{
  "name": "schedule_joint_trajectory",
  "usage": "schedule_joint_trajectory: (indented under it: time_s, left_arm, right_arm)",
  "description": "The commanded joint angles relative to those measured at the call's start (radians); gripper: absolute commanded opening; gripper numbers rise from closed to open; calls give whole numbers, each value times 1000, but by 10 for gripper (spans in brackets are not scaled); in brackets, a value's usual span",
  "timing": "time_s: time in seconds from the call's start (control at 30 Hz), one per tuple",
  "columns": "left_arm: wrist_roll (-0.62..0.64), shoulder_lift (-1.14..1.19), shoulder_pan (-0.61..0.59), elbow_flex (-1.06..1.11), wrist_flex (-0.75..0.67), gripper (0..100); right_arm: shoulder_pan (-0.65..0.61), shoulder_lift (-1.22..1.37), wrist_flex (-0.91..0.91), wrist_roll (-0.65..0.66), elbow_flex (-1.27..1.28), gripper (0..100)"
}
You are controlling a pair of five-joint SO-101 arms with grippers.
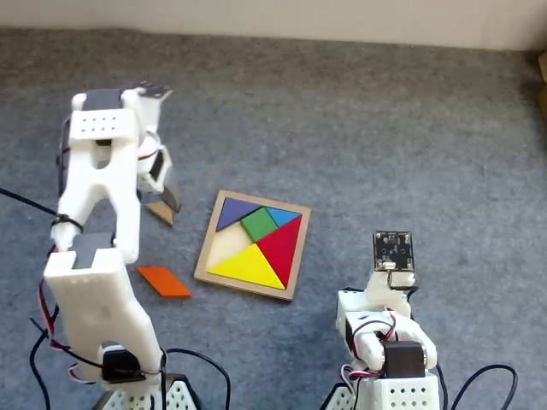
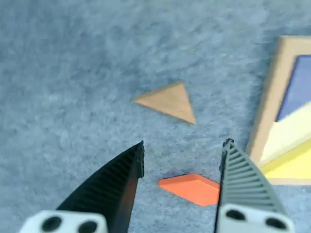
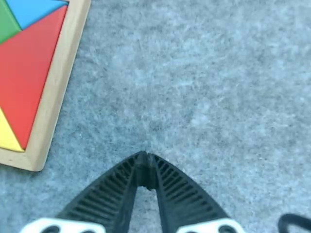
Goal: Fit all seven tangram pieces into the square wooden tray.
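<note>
Just below left gripper [image 2: 184, 144], spread wide and empty: tan triangle [image 2: 170, 101] flat on carpet [image 2: 73, 58] | orange parallelogram [image 2: 190, 188] behind, toward arm base | tray [image 2: 269, 97] alongside, not yet full | lower squarely, straddle two edges, pinch low | right gripper [image 3: 146, 160] closed, empty, beside tray corner

**Grey Cover, Even Light**

We see a tabletop [image 1: 385, 128] covered in grey, carpet-like fabric, evenly lit with soft shadows. Along its far edge we make out a pale strip [image 1: 342, 17]. A brown sliver [image 1: 544, 73] shows at one side.
</note>
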Motion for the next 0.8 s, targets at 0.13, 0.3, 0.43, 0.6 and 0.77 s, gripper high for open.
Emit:
schedule_joint_trajectory:
  time_s: [0.13, 0.3, 0.43, 0.6, 0.77]
  left_arm:
    - [23, -82, -30, 139, -12, 252]
    - [25, -203, -22, 303, -21, 252]
    - [29, -349, -4, 526, -117, 252]
    - [31, -498, -5, 788, -270, 252]
    - [84, -536, -5, 934, -387, 255]
  right_arm:
    - [-7, -8, 4, -6, 148, 5]
    - [-7, -8, 4, -6, 148, 5]
    - [-7, -8, 4, -6, 148, 5]
    - [-7, -8, 4, -6, 148, 5]
    - [-7, -8, 4, -6, 148, 5]
